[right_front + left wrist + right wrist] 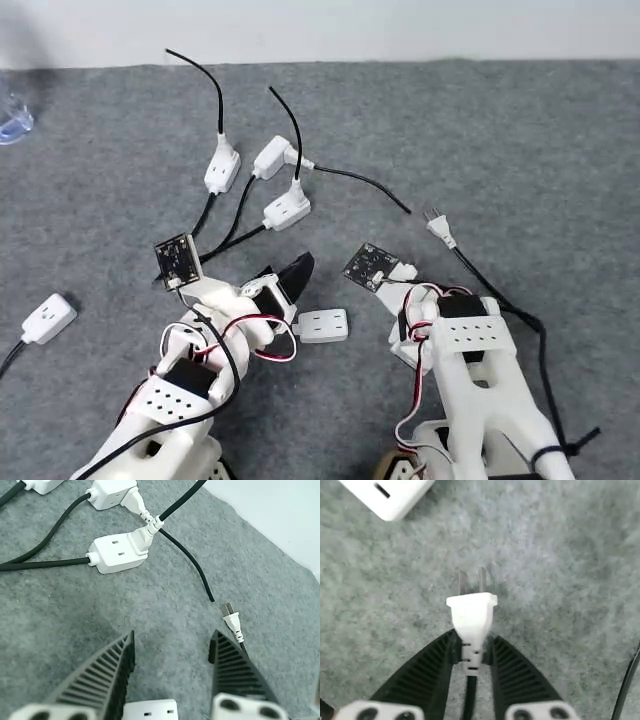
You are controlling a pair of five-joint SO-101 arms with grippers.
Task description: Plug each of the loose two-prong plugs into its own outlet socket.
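My right gripper (470, 647) is shut on the neck of a white two-prong plug (471, 611), its prongs pointing away just above the grey mat; the corner of a white socket (390, 495) lies beyond it. In the high view this gripper (400, 273) sits right of a free white socket (322, 325). My left gripper (172, 650) is open over bare mat, with that socket (149, 711) at the base of its fingers. A loose white plug (231, 617) on a black cord lies ahead of it, and in the high view this plug (438, 228) is far right of the left gripper (283, 280).
Three white sockets (222, 165) (272, 157) (285, 210) cluster at the back, all with plugs in them and short black cords crossing. Another socket (47, 317) lies at the left edge. A black cord (540, 350) runs along the right arm.
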